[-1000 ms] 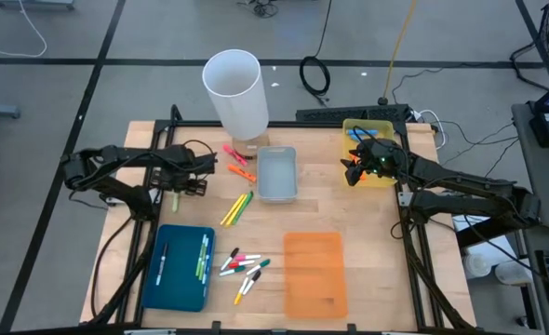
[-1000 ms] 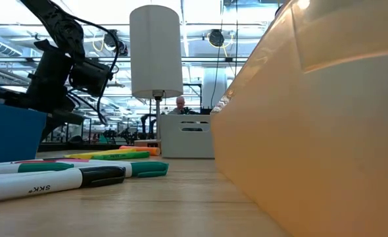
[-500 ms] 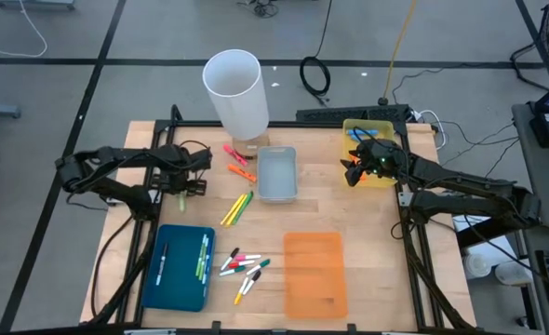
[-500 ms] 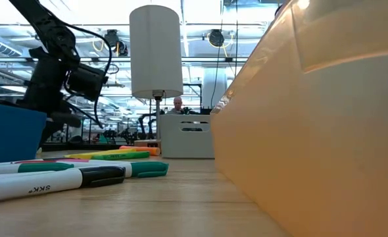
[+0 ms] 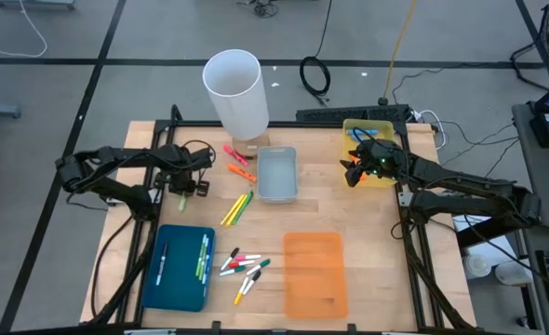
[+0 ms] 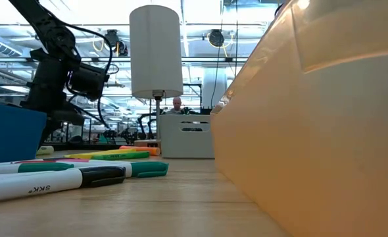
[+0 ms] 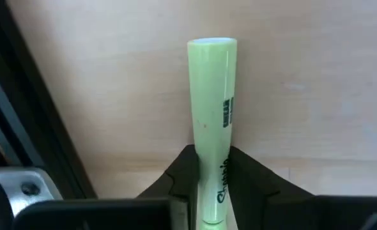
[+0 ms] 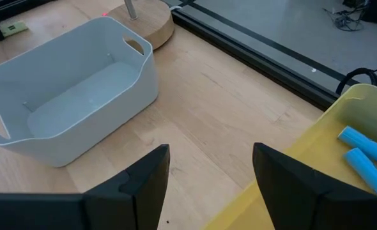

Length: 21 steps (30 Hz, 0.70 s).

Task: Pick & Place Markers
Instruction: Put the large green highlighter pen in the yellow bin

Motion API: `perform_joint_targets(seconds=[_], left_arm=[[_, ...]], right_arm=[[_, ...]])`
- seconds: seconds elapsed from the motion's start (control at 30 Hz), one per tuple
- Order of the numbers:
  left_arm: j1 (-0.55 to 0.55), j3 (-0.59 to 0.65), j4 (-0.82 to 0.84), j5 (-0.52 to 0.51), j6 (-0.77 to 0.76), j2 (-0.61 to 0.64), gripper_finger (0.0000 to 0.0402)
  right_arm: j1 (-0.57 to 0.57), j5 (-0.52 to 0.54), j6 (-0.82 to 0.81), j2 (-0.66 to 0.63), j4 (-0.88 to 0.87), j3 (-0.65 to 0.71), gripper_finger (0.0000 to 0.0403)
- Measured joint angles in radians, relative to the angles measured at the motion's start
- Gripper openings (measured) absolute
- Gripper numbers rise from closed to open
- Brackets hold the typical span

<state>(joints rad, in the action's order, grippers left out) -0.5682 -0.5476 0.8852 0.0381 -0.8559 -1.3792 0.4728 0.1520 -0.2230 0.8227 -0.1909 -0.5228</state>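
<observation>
My left gripper (image 5: 183, 188) is shut on a light green marker (image 7: 211, 102) above the bare wood left of the loose markers. Its end (image 6: 45, 150) shows just over the table. On the wood lie orange and pink markers (image 5: 238, 162), a yellow and a green one (image 5: 237, 207), and white-bodied markers (image 5: 243, 266). More markers lie in the blue tray (image 5: 181, 265). My right gripper (image 5: 352, 173) is open beside the yellow tray (image 5: 372, 149), which holds blue markers (image 8: 364, 153). My left gripper pinches the light green marker's barrel (image 7: 212, 167) between its two fingers (image 7: 183, 172). The fingers come from above, pointing down, and the marker lies level across them. Whether its free end (image 7: 212, 45) touches the table, I cannot tell.
A tall white cylinder (image 5: 234, 93) stands at the far side, with a grey bin (image 5: 276, 173) in front of it. An orange tray (image 5: 314, 272) lies near the near edge. Black frame rails (image 5: 153, 200) run along both sides of the table.
My left gripper, now shut on the green marker, has shifted a little and come down toward the table. The marker's end now shows just above the wood in the low view, where it did not show before.
</observation>
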Motion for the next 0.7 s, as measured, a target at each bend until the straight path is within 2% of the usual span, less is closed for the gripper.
perform_joint_targets(seconds=[0.2,0.4,0.47,0.57,0.7], left_arm=[[0.034,-0.040,0.016,-0.014,0.177,0.030,0.0062],[0.180,-0.159,0.016,0.031,0.375,0.115,0.0062],[0.234,-0.197,-0.051,0.070,0.434,0.139,0.0062],[0.296,-0.241,-0.172,0.078,0.473,0.150,0.0062],[0.360,-0.261,-0.489,0.085,0.551,0.145,0.0062]], right_arm=[[0.000,0.000,0.000,0.000,0.000,0.000,0.0212],[0.000,0.001,-0.003,0.000,0.000,0.000,0.0212],[0.000,0.001,-0.003,0.000,0.001,0.000,0.0212],[0.000,0.000,-0.004,0.000,0.010,0.000,0.0212],[-0.007,-0.012,-0.001,0.000,0.039,0.000,0.0212]])
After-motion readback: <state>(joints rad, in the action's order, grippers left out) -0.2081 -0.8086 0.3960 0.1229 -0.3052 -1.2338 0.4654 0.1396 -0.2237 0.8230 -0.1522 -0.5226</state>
